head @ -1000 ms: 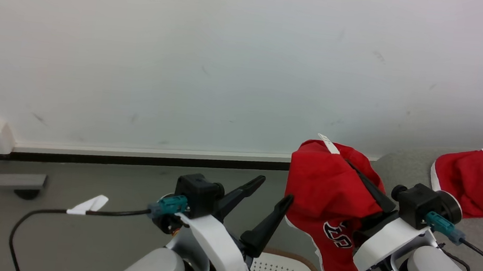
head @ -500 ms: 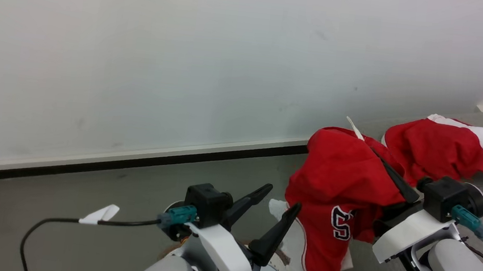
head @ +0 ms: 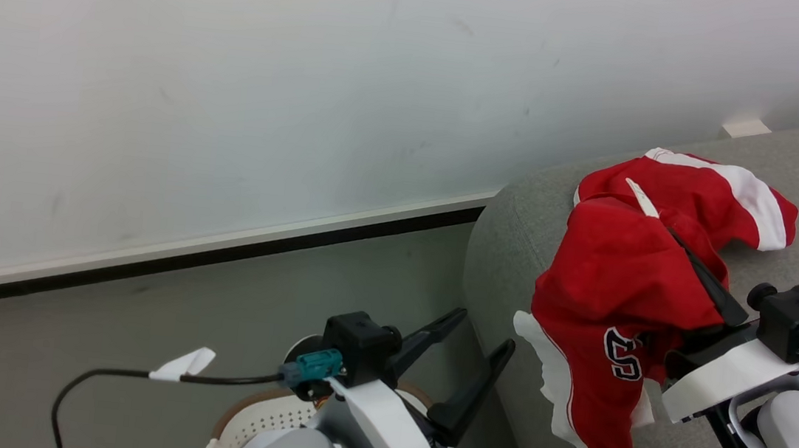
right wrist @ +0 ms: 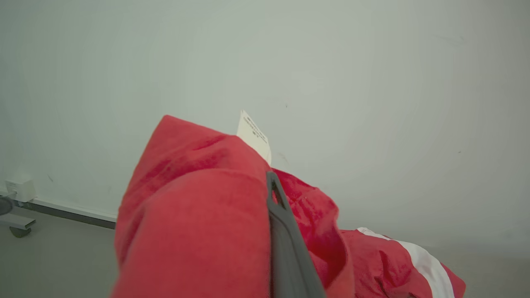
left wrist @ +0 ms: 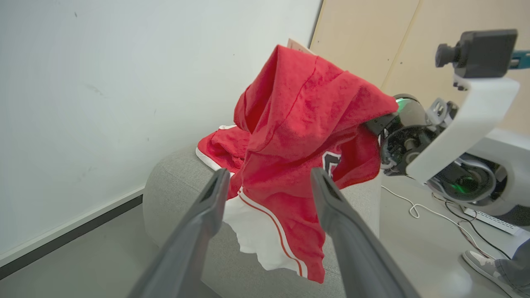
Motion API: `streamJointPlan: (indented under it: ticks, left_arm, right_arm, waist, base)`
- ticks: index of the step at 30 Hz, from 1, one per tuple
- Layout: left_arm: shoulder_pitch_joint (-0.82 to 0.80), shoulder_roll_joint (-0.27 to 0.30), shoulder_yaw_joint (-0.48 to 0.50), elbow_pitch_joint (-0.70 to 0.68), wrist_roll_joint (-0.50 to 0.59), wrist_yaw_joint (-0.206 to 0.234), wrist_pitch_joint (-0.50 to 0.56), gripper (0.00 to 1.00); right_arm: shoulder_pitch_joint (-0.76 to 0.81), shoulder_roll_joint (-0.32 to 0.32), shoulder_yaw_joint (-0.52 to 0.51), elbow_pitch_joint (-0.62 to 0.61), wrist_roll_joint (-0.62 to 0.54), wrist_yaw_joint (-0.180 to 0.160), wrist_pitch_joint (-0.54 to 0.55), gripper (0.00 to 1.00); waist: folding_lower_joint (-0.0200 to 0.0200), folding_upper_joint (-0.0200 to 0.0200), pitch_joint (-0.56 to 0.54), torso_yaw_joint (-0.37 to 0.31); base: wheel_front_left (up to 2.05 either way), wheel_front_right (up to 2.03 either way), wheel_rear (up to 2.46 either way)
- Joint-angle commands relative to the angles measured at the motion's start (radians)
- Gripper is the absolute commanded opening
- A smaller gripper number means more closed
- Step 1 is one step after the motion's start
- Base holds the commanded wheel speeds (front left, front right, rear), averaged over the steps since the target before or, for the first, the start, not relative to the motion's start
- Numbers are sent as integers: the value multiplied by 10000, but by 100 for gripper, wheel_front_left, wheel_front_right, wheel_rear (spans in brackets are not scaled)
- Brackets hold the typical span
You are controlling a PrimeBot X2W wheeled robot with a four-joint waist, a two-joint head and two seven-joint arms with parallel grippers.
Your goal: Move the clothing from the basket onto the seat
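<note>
Right gripper (head: pixel 673 236) is clamping the red clothing (head: pixel 617 276), which is hanging long-axis 12-to-6 over the seat (head: pixel 508 250) edge. Second garment is lying at 1 o'clock of the fingers, on the seat. Left gripper (head: pixel 485 328) is idling wide open over the basket (head: pixel 260 417), farther off at 8 o'clock.

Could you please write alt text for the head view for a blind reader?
The right gripper holds a red garment over the grey seat, where a second red garment lies. The left gripper, fingers apart, holds nothing; the basket sits below its arm.
</note>
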Motion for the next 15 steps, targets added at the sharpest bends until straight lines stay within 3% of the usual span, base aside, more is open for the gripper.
streamJointPlan:
  ticks: [1, 7, 15]
  left_arm:
    - [-102, -5, -28, 43, 194, -17, -78, 100]
    - [-263, -65, -212, 157, 282, -97, -168, 100]
    - [-1177, 83, -374, -19, 880, -154, -63, 100]
  right_arm:
    - [77, -50, -75, -87, 5, -22, -34, 0]
    - [15, -164, -312, -189, 111, -22, -33, 0]
    - [-1341, -337, -1300, 71, 7, -22, -33, 0]
  waist:
    - [-1, -1, 98, -59]
    - [-1, -1, 510, -27]
    - [-1, -1, 2356, 456]
  base:
    - [0, 0, 0]
    - [0, 0, 0]
    - [0, 0, 0]
